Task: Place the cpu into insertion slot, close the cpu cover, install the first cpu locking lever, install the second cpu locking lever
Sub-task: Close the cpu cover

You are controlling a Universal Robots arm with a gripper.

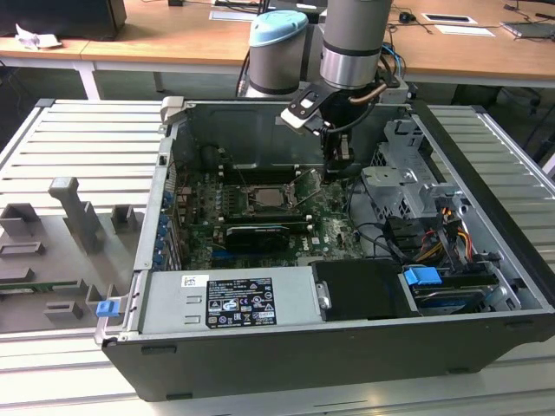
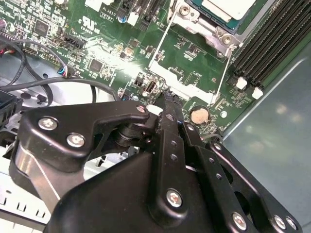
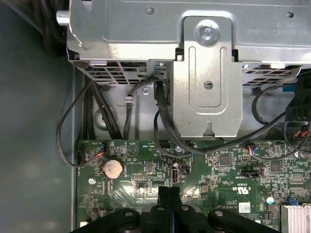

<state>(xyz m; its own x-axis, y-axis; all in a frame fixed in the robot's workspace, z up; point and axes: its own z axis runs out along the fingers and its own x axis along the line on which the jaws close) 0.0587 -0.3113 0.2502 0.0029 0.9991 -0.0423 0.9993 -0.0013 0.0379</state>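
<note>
The cpu point(image 2: 228, 7) shows its pale metal face inside the insertion slot point(image 2: 214, 31), which has a silvery frame on the green board. In the exterior view the insertion slot point(image 1: 264, 198) lies mid-board, toward that view's left of the gripper point(image 1: 338, 169). The cpu cover point(image 2: 170, 75) is swung open away from the slot, and the board shows through its window. My gripper point(image 2: 167, 99) is shut with nothing between its black fingers. Its tip hangs just at the cover's free edge. In the first wrist view the gripper point(image 3: 170, 191) points down at the board.
Long black memory slots point(image 2: 272, 43) run beside the socket. A coin battery point(image 3: 112, 168) sits near the fingertips. The metal drive cage point(image 3: 204, 73) and black cables point(image 3: 165, 121) are close by. The power supply point(image 1: 230, 299) fills the case front. A grey fixture point(image 1: 69, 225) lies outside.
</note>
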